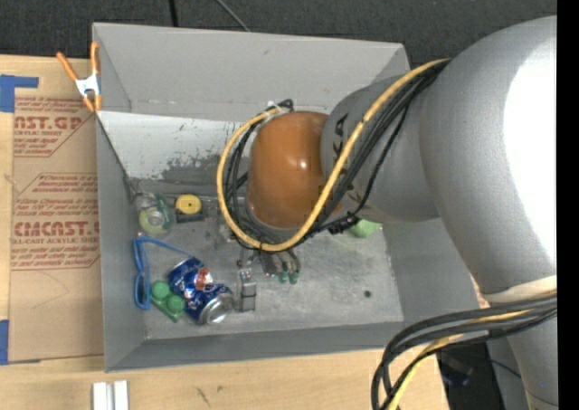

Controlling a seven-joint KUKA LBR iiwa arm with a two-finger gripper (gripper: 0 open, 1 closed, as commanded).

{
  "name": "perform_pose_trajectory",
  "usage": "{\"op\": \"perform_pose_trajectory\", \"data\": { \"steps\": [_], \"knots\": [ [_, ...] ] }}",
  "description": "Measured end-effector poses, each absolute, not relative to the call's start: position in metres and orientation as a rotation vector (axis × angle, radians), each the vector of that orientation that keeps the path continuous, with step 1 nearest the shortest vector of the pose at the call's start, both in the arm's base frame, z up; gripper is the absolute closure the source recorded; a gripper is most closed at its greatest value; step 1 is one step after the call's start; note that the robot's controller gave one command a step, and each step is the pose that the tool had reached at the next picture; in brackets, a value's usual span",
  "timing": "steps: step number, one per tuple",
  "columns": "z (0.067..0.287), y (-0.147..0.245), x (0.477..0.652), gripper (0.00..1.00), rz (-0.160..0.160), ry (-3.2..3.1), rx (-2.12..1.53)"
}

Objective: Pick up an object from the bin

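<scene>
My gripper (268, 265) hangs below the orange wrist cover, low over the bin floor near the front middle. Just left of it lies a crushed blue drinks can (199, 290), its silver end pointing toward the gripper. A small grey piece (246, 294) sits between the can and the gripper; I cannot tell whether it is a loose thing or part of the gripper. Small green pieces (166, 300) lie against the can's left side.
A blue loop-shaped plastic thing (143, 265) lies along the left wall. A yellow round thing (187, 206) and a clear greenish thing (152, 215) lie at the back left. A light green thing (363, 227) peeks out beside the arm on the right.
</scene>
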State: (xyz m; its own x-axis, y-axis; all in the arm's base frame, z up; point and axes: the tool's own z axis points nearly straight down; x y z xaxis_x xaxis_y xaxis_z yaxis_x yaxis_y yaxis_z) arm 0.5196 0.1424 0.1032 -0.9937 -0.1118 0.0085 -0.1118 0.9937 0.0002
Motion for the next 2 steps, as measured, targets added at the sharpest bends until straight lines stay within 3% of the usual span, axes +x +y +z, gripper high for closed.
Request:
{"op": "perform_pose_trajectory", "data": {
  "steps": [1,2],
  "knots": [
    [0.0764,0.2194,0.485,0.0,0.0,-3.136,0.045],
    [0.0781,0.2133,0.4889,1.0,0.007,-3.142,0.033]
  ]
}}
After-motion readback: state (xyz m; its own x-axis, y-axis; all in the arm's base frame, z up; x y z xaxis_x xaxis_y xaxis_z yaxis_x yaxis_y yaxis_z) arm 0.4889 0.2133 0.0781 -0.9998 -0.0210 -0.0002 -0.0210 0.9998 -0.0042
